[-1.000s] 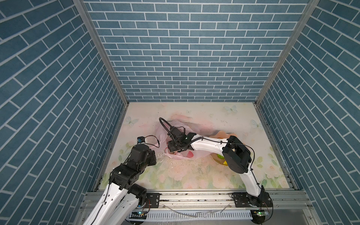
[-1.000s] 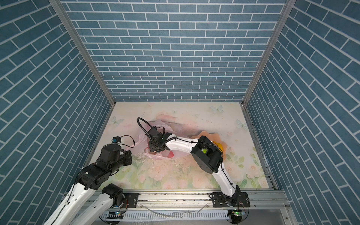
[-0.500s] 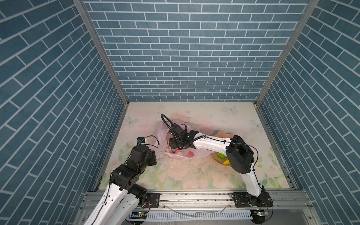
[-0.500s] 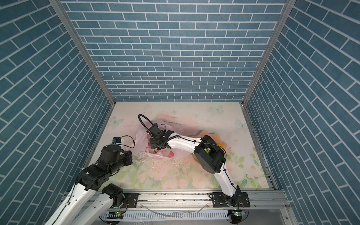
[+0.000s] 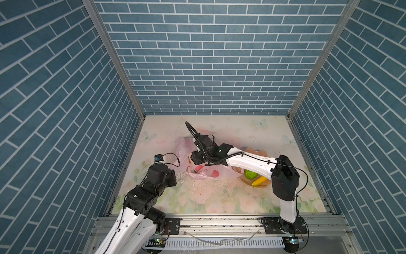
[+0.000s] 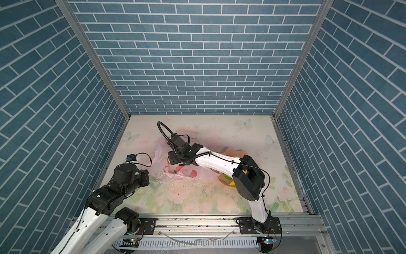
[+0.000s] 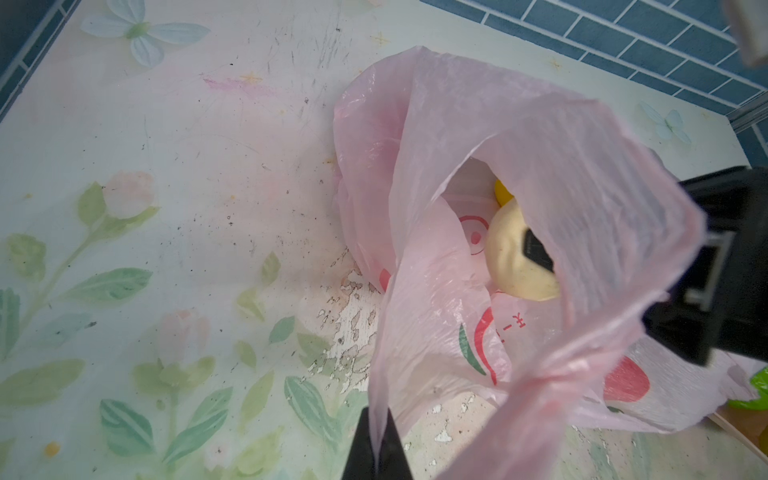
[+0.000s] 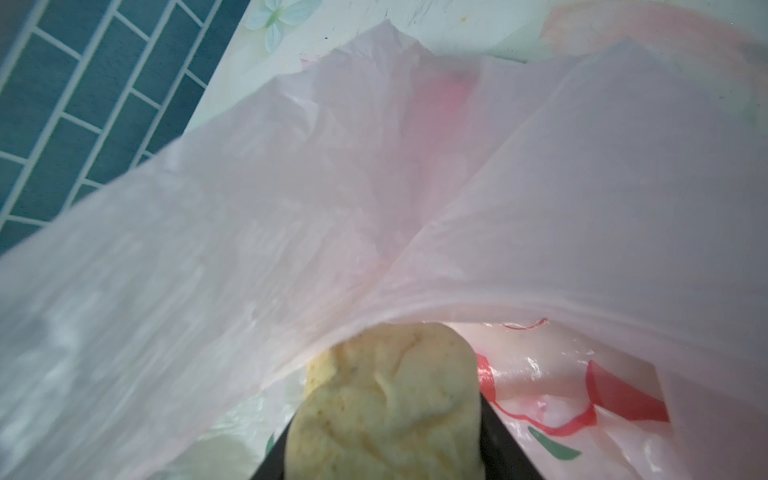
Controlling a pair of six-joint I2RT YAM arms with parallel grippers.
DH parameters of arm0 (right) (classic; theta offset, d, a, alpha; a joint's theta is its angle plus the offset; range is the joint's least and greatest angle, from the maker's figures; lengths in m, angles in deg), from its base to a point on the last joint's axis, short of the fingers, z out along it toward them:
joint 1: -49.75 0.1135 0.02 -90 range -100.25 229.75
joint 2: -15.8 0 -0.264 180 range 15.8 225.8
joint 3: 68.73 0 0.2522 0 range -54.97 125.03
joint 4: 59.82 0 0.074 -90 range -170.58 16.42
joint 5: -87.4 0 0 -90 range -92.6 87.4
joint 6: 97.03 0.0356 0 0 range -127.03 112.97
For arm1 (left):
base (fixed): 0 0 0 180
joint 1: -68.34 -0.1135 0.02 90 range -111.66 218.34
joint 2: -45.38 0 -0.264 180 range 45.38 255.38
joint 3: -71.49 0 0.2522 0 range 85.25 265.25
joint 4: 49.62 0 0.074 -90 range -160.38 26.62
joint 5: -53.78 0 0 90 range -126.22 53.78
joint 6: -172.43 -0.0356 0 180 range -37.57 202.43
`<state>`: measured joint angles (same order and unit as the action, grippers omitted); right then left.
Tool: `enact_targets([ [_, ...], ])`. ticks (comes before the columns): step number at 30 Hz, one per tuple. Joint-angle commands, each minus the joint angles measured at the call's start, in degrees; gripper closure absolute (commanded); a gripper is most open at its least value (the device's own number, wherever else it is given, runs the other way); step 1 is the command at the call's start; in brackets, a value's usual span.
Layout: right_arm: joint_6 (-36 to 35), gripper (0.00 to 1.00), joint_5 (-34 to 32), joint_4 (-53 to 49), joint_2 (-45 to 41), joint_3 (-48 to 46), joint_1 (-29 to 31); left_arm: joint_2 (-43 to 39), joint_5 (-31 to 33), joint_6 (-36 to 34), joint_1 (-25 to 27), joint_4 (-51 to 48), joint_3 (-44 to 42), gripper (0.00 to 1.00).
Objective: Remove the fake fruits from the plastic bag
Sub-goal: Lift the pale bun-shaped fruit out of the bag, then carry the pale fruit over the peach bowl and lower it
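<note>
Blue brick-patterned walls [image 5: 208, 66] closed in a worn floral table [image 5: 197, 198]. The bag [image 5: 206, 173] lay crumpled left of the middle, its mouth lifted and gaping. The left claw [image 7: 377, 440] was pinched tight on a strip of the bag's film near the rim, holding the mouth up. The right claw [image 8: 386, 453] reached inside the mouth, its jaws closed on either side of a cream lump [image 8: 386, 390] and gripping it. A yellow fruit [image 7: 501, 192] showed just behind the lump, deeper in the bag. Off to the right, a green ball [image 5: 250, 174] and a banana [image 5: 259, 181] already sat in a bowl [image 5: 260, 152].

The lump looked dimpled and foam-like, so probably light and a little squashy. A hold across its widest part, as shown, seemed the safest. The film appeared thin, limp and slick, and it draped over the lump. It would likely cling and drag along with the fruit unless the rim stayed pinned.
</note>
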<state>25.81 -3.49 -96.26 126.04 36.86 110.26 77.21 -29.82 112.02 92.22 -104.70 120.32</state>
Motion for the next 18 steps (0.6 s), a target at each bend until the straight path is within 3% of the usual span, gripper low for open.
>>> enact_targets([
  [1,-2.8,0.85,2.2,-5.3,-6.1,-2.2,-0.1,0.5,1.2,-0.1,0.0,1.8,0.6,0.97],
  [5,-3.8,0.85,2.0,-10.8,-12.1,-4.5,-0.2,1.5,1.0,-0.3,0.1,3.2,1.0,0.97],
  [10,-3.9,0.85,-3.9,-17.3,-20.7,-8.5,-1.5,2.1,0.3,-0.5,0.1,4.7,0.8,0.97],
  [18,-3.9,0.85,-10.3,-22.4,-33.1,-16.7,-11.0,2.1,0.2,-1.1,0.0,4.7,1.5,0.97],
])
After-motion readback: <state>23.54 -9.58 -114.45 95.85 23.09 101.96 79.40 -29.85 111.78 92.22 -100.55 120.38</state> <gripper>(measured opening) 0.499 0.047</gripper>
